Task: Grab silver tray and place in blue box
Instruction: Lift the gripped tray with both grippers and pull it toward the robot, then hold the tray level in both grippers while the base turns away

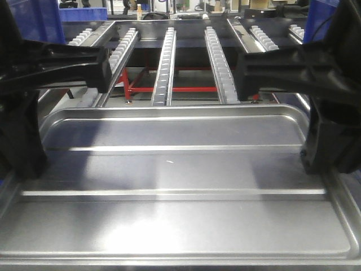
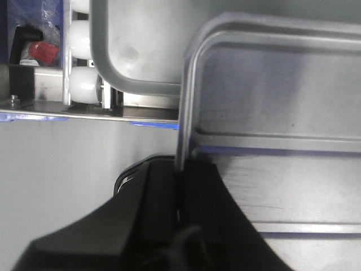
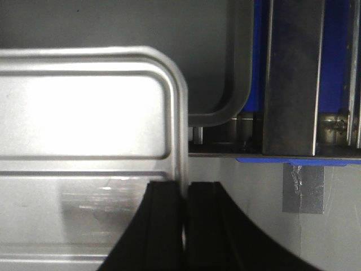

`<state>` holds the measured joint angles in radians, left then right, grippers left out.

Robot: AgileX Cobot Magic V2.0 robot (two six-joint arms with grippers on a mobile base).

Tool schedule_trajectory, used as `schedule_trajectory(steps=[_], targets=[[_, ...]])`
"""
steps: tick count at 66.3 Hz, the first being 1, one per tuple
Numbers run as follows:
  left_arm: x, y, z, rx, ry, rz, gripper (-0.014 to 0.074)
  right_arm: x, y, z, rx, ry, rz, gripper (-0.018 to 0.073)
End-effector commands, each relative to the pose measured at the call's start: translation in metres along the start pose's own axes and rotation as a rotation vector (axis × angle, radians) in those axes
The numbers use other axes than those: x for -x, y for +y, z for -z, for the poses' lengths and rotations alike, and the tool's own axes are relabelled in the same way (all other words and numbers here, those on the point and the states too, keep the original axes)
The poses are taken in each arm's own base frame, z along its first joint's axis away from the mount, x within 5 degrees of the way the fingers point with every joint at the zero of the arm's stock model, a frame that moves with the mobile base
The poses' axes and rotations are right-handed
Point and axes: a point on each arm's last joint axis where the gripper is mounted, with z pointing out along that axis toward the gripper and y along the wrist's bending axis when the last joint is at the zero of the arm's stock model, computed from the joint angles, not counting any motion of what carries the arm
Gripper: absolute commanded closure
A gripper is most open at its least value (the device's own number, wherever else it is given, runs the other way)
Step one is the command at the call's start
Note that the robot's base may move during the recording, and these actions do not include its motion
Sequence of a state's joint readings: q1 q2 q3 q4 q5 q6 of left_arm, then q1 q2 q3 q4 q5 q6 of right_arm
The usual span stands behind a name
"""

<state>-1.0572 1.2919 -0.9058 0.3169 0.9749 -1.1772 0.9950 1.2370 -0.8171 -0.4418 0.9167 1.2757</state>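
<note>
**Silver metal tray pinched at both side rims**

The silver tray (image 1: 175,169) fills the lower front view. It is a wide, shallow grey-silver pan with rounded corners, a raised rim and a recessed floor crossed by two long raised ridges, with bright glare near its front edge. The left gripper (image 2: 181,179) has its jaws clenched on the tray's left rim, one finger inside and one outside. The right gripper (image 3: 185,195) clamps the right rim the same way. In both wrist views the tray's corner overlaps a second grey tray (image 2: 141,51). Beyond it run the roller rails (image 1: 165,62) over a red frame (image 1: 148,89).
</note>
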Motion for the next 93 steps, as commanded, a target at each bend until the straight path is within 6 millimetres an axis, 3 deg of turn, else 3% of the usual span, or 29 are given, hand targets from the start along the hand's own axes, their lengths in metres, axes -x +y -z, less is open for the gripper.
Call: schedule_trajectory(steps=[1, 93], targets=[[0.0053, -0.0022, 0.0137, -0.053, -0.053, 0.006, 0.0700, 0.0085, 0.0013, 0.0120, 0.041, -0.065, 0.011, 0.0500], [0.0052, -0.0024, 0.0132, -0.051, -0.052, 0.006, 0.0700, 0.0085, 0.0011, 0.0120, 0.039, -0.065, 0.012, 0.0500]])
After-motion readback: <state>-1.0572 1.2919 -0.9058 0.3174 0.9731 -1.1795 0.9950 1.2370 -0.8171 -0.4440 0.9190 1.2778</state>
